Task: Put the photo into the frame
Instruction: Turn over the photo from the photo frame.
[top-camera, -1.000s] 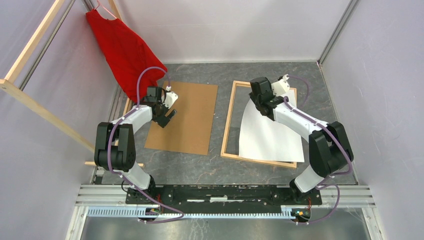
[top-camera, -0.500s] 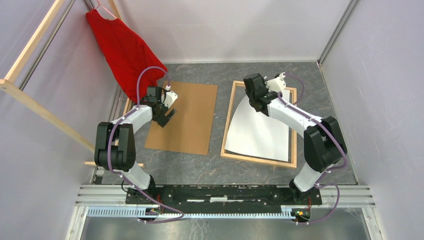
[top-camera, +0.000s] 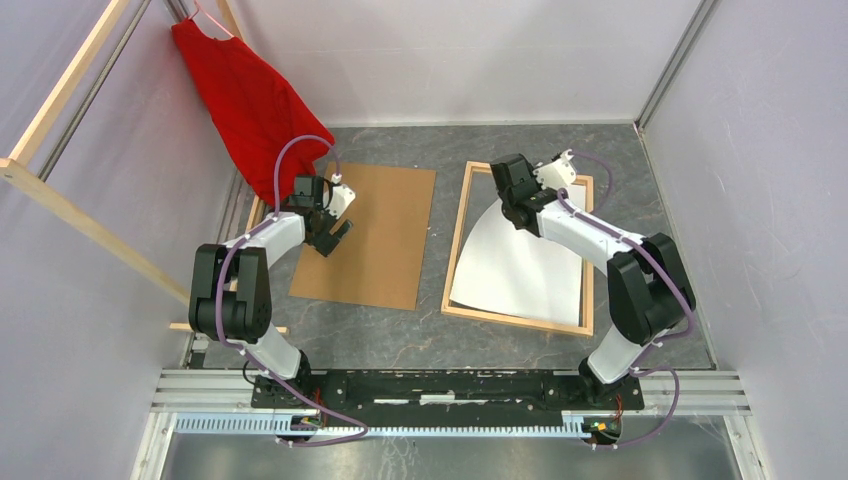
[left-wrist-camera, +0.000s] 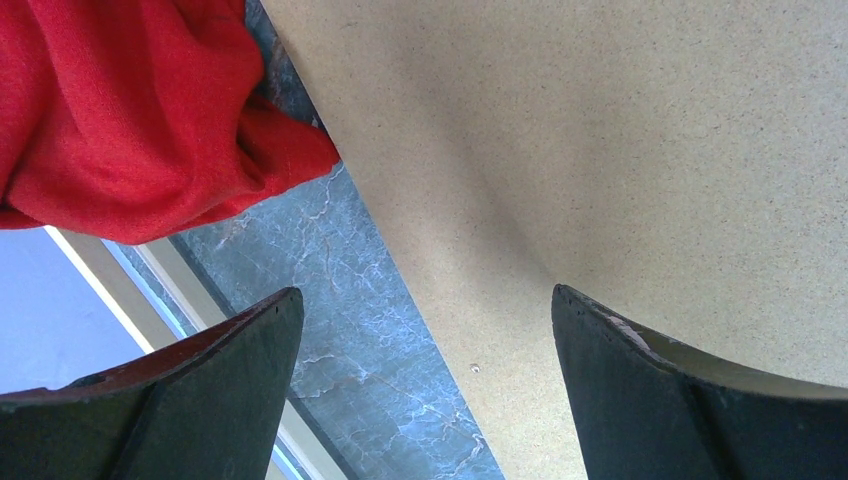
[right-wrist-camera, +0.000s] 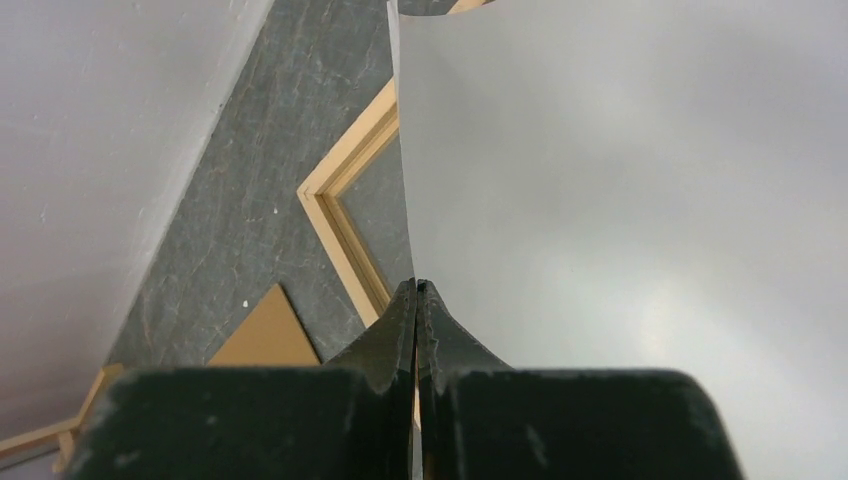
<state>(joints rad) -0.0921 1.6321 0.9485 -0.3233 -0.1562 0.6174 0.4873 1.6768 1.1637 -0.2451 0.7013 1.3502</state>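
Top external | right hand (right-wrist-camera: 417, 297) pinches curled white photo (top-camera: 520, 270) — thin light-wood frame (right-wrist-camera: 350, 250)

The photo (top-camera: 510, 270) is showing a smooth, matt white paper back, right of centre. The frame (right-wrist-camera: 350, 250) is looking like pale bare wood. Centre-left, the backing board (top-camera: 375, 240) is appearing matt, speckled brown; red woven cloth (top-camera: 245, 100) is hanging upper left above the veined grey table (top-camera: 440, 150).

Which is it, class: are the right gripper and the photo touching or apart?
Touching. The right wrist view shows the right gripper shut on the edge of the photo, white side showing, with no gap.
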